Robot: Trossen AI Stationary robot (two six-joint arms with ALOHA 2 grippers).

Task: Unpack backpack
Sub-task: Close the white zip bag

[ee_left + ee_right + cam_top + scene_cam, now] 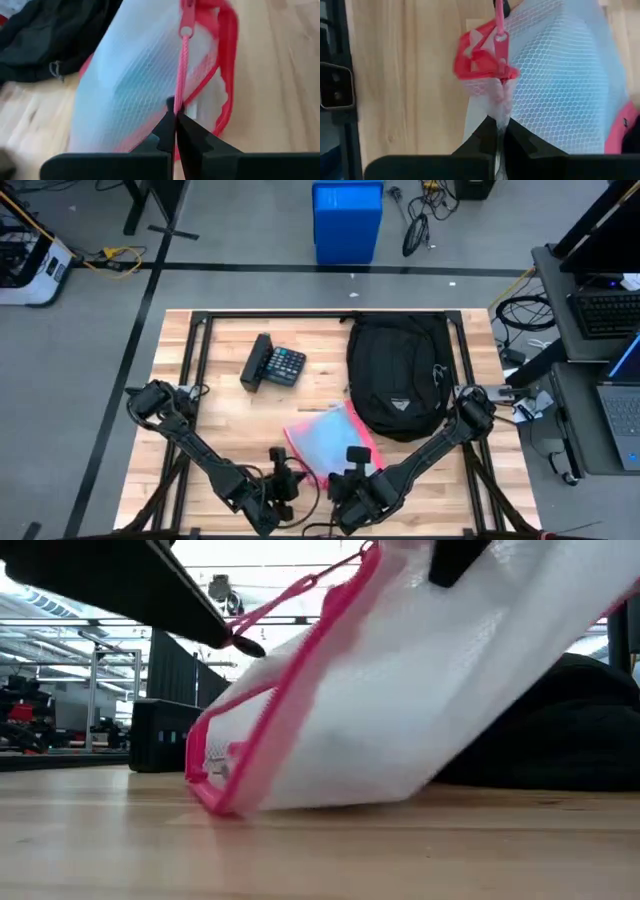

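Backpack (398, 375) behind; left gripper (175, 116) pinches pouch's zip cord (182, 70), right gripper (499, 121) pinches mesh pouch (560, 85). Opposed pulling risks tearing mesh.

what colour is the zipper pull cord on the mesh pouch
Pink, matching the trim of the mesh pouch; the zipper pull cord shows best in the left wrist view.

On the tabletop (220, 420) lay one backpack (398, 375), one calculator (286, 365), one dark rectangular item (257, 362) touching the calculator's side, and one white mesh pouch (325, 442) trimmed in pink. The pouch carried one pink zipper cord (183, 70). Two arms reached over the tabletop, each with one gripper: the left gripper (175, 117) and the right gripper (498, 125), two fingers apiece. One blue bin (347, 221) stood on the floor beyond the tabletop.
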